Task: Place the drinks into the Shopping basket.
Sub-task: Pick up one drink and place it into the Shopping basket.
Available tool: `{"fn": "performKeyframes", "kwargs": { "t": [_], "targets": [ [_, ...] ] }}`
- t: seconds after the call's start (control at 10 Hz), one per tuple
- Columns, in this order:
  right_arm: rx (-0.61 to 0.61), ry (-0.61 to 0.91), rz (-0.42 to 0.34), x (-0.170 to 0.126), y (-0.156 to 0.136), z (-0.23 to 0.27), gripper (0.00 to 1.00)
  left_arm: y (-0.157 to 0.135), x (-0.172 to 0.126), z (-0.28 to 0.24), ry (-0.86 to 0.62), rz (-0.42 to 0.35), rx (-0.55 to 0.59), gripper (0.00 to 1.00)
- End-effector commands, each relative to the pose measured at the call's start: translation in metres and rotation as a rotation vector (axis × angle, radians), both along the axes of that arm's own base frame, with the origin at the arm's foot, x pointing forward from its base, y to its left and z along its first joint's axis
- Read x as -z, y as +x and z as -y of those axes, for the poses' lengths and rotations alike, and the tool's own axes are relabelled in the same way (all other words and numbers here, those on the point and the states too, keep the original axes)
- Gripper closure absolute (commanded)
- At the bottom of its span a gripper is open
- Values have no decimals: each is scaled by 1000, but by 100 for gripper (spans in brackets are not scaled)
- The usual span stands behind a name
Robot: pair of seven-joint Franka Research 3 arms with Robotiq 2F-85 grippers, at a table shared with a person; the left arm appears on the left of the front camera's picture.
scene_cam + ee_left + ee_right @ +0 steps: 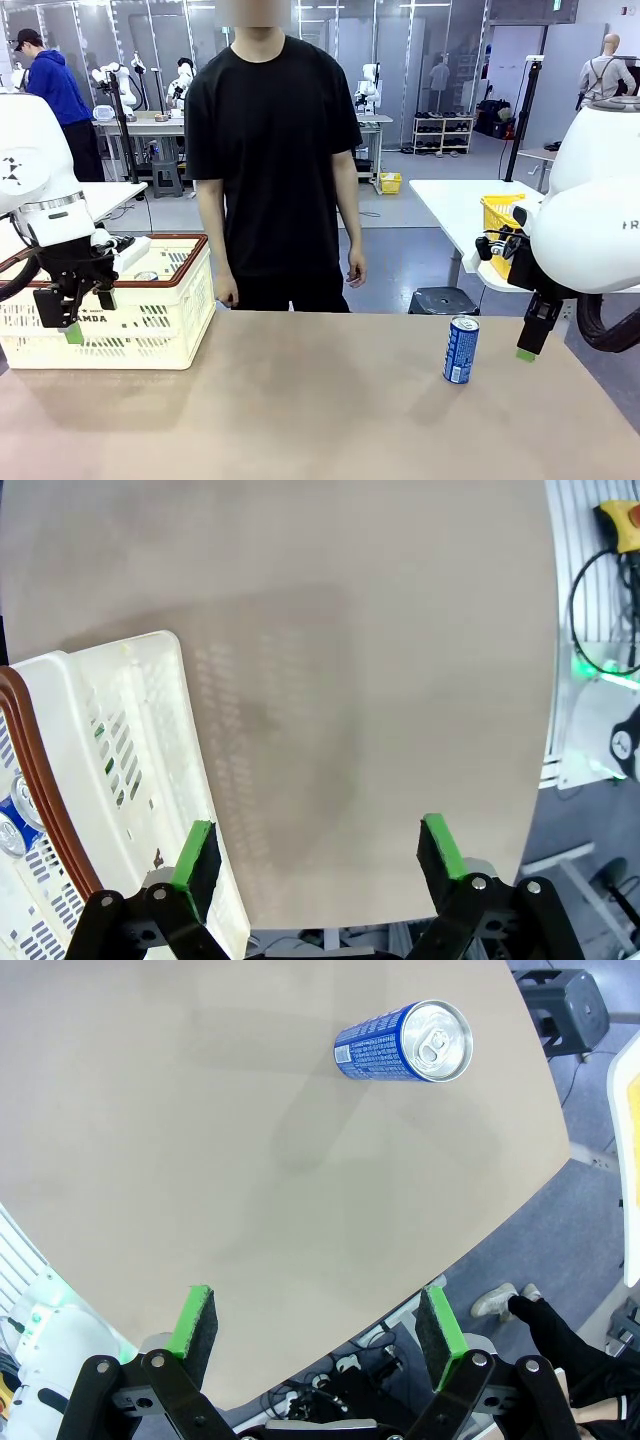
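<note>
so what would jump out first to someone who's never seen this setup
A lone blue can stands upright on the tan table, toward the robot's right, with the open right claw hanging beside it, not touching. At the left sits the cream Shopping basket with its brown-red rim, the open left claw by its near wall. A person in a black shirt stands at the far edge, hands down.

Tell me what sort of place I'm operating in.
Probably an indoor lab or workshop hall, not a shop: white worktables on an open grey floor, a storage rack at the back, and what looks like a yellow emergency-stop box.
</note>
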State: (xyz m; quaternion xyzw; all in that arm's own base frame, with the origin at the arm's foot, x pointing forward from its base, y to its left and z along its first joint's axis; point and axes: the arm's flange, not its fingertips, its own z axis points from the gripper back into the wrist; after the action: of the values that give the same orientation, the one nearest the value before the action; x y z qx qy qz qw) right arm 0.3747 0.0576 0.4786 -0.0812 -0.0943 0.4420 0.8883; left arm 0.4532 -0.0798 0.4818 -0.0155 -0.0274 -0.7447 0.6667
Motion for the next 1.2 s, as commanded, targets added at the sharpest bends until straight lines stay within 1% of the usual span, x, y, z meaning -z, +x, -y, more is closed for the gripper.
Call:
{"fn": "performKeyframes", "kwargs": {
  "t": [0.0,0.1,0.2,0.4,0.5,0.6,0.8,1.1],
  "targets": [
    [-33,59,14,2,11,6,0,2,-2,0,4,1,-5,0],
    [-48,85,48,3,32,11,0,2,-2,0,4,1,-5,0],
    [-82,100,59,2,46,10,0,2,-2,0,4,1,-5,0],
    [-116,130,33,5,76,6,0,2,-2,0,4,1,-5,0],
    [-112,139,24,6,89,1,0,2,-2,0,4,1,-5,0],
    [-89,141,9,7,101,-3,0,2,-2,0,4,1,-5,0],
    [-57,191,-8,10,125,-9,0,2,-2,0,4,1,-5,0],
    [-55,216,-38,12,138,-11,0,2,-2,0,4,1,-5,0]
  ]
}}
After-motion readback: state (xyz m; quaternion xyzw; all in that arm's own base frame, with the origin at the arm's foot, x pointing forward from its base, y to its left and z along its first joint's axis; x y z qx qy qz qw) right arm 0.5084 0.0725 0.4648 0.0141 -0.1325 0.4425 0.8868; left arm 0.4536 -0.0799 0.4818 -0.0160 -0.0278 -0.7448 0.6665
